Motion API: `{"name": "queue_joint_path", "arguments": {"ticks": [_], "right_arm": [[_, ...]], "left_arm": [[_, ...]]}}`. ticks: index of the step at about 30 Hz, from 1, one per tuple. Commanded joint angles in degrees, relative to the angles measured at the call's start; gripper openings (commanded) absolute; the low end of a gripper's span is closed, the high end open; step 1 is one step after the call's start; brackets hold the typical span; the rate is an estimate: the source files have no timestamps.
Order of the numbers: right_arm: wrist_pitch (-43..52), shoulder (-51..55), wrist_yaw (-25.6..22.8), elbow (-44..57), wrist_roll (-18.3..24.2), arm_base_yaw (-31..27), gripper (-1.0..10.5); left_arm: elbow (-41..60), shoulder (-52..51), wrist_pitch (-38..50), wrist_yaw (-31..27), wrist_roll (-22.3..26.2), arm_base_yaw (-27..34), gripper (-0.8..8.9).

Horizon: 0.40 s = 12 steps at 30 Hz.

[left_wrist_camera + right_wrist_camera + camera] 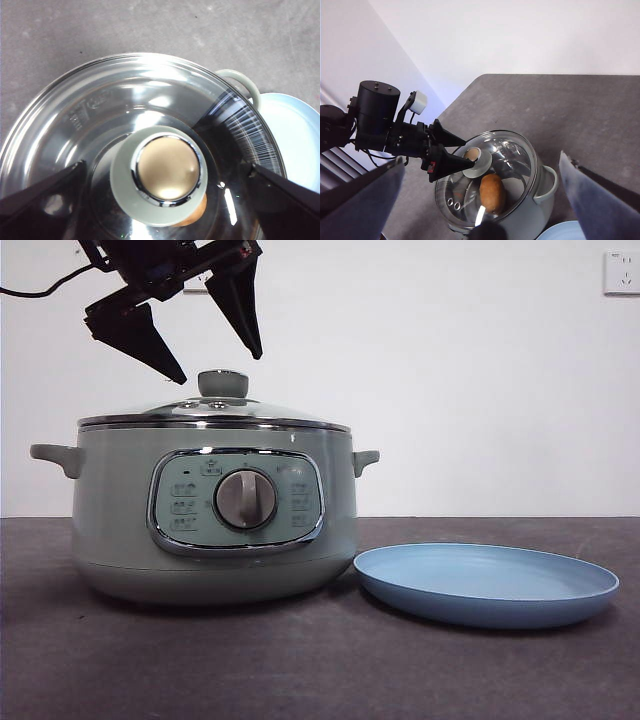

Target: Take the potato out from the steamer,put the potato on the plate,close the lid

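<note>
- The left gripper (222,368) hangs just above the round clear glass lid (214,414), jaws spread wide to either side of its pale-green knob (222,383), not touching; I'd lower straight down and centre on the knob before closing.
- The brown oval potato (492,193) lies inside the closed pale-green steamer (212,510).
- The shallow light-blue plate (487,583) sits just beside it, bare.
- The right gripper (480,200) waits high, jaws apart.

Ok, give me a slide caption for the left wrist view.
Open left gripper poised over the glass lid's knob, potato visible beneath.
</note>
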<state>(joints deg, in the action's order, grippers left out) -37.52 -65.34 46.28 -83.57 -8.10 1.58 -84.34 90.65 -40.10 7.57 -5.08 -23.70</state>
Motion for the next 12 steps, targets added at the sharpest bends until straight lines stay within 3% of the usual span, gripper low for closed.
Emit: {"name": "queue_joint_path", "arguments": {"ticks": [1,12], "right_arm": [[-0.26,-0.02,-0.17,-0.31,0.48,0.07,6.3],[-0.79,-0.02,-0.15,-0.31,0.48,0.07,6.3]], "left_arm": [[-0.17,0.35,0.11,-0.46,0.92,-0.33,4.29],[-0.17,1.97,-0.04,-1.46,2.16,-0.37,4.26]]}}
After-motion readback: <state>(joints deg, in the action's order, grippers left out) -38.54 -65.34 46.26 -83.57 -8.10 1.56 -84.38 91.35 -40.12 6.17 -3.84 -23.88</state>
